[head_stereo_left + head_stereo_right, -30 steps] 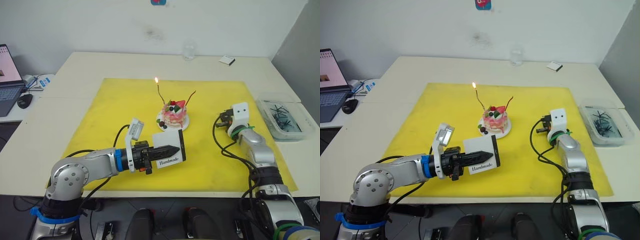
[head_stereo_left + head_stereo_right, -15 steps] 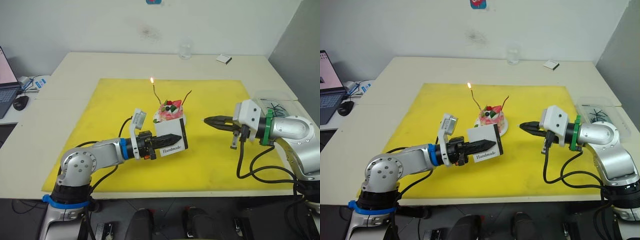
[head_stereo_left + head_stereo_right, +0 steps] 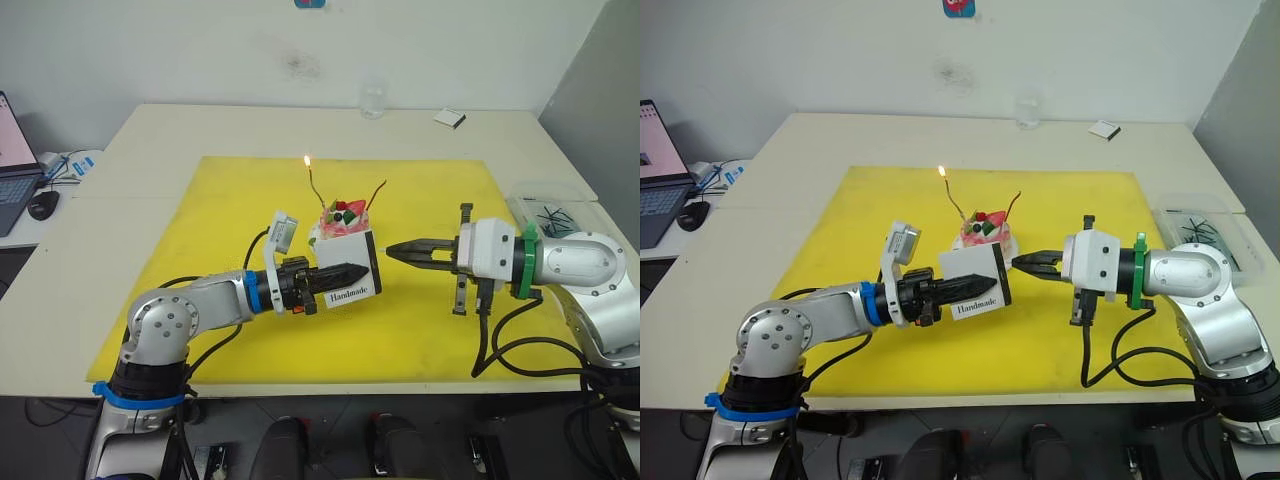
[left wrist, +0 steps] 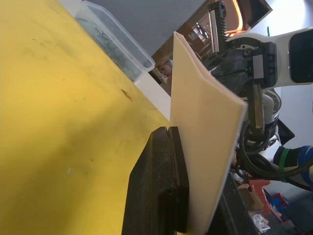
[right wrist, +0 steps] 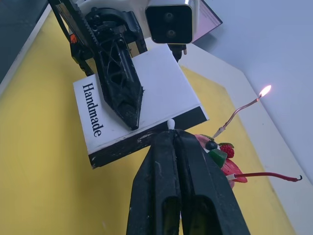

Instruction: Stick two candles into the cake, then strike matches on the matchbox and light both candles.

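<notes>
Left gripper (image 3: 345,271): clamps the matchbox (image 5: 139,113) upright, six o'clock of the cake (image 3: 343,222).
Right gripper (image 5: 172,134): pinches a match (image 5: 170,123), head at the strip.
Tip: drag firmly, quickly.

Both eye views look forward and down from head height over the table (image 3: 200,130), set back enough to take in both arms; they share nearly the whole scene, shifted slightly sideways from one another. The left wrist view looks along the left pincer (image 4: 168,147) from very close, facing the right pincer (image 4: 230,54) just beyond the matchbox (image 4: 205,147) edge. The right wrist view looks along the right pincer (image 5: 171,142), also close, back at the left pincer (image 5: 122,93). Both wrist views share the matchbox, seen from opposite sides.
</notes>
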Available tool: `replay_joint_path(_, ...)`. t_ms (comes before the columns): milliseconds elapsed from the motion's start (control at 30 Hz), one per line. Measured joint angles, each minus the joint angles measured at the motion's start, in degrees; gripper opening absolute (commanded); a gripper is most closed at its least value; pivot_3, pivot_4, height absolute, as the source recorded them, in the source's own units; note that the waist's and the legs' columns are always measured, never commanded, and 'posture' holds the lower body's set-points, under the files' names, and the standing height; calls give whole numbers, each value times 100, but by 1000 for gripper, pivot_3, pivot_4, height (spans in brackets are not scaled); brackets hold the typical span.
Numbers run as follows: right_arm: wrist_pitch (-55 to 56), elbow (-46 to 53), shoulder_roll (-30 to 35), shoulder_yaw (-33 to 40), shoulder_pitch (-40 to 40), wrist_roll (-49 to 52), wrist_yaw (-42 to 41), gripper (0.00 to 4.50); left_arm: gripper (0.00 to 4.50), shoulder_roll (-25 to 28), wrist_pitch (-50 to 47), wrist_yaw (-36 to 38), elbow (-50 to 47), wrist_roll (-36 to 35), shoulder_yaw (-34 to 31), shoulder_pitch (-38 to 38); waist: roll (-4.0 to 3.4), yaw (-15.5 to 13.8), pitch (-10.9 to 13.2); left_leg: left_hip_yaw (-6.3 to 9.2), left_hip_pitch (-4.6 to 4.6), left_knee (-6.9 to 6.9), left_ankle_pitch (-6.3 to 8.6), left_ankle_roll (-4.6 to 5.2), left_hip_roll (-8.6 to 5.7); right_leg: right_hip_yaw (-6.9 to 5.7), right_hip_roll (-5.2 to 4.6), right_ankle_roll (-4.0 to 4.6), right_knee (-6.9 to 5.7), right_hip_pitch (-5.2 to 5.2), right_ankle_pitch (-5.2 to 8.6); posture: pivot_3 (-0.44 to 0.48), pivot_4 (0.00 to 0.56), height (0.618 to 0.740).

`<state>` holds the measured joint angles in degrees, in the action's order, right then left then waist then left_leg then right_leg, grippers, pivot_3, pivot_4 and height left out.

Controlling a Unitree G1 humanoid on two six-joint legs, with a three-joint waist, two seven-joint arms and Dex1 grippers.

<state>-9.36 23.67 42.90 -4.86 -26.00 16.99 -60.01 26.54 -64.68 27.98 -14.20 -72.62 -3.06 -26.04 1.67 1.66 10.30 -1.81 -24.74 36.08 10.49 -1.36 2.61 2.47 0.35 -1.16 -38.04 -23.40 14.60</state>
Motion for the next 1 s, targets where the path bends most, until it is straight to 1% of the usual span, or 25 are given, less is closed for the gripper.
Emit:
replay_joint_path(300,242,-190,-8,-349,-4,-332,-8,49,0,-14,-72,5,48,-62,-3,-65,0,0,0,0,0,0,0,0,-1,1,0,0,-1,0,0,0,150,740)
replay_joint_path(733,387,-401,-4,-519,-158,-519,-44,49,0,-23,-120,0,136,-36,-35,-64,0,0,0,0,0,0,0,0,0,0,0,0,-1,0,0,0,150,740)
replay_joint_path(800,410,-376,80,-548,-149,-570,-130,49,0,-46,-138,-15,138,-38,-34,-65,0,-1,0,0,0,0,0,0,0,0,0,0,-1,0,0,0,150,740)
replay_joint_path(833,512,-315,352,-622,-66,-718,-287,49,0,-110,-157,-73,164,-61,-34,-82,0,-6,0,1,0,0,0,0,-1,-1,-2,0,0,0,0,0,150,740)
replay_joint_path(867,688,-256,935,-845,149,-1065,-600,49,0,-217,-156,-138,207,-175,-78,-109,0,-45,0,-1,-1,0,0,0,-5,-6,-8,-4,5,5,3,0,150,740)
replay_joint_path(933,909,-380,1814,-1179,760,-1498,-1191,49,0,-257,-151,-166,201,-354,-199,-148,12,-141,1,-5,-3,1,1,0,-12,-17,-21,2,13,8,14,0,150,740)
replay_joint_path(967,911,-476,2115,-1221,1027,-1554,-1441,49,0,-198,-153,-166,179,-386,-269,-101,7,-148,3,-7,-2,-3,1,1,-16,-9,-29,17,9,3,25,0,150,740)
replay_joint_path(1000,849,-503,2185,-1144,1109,-1411,-1545,49,0,-140,-158,-183,178,-391,-340,-40,6,-133,3,-9,-2,-2,1,1,-17,-1,-31,22,6,1,28,0,150,740)
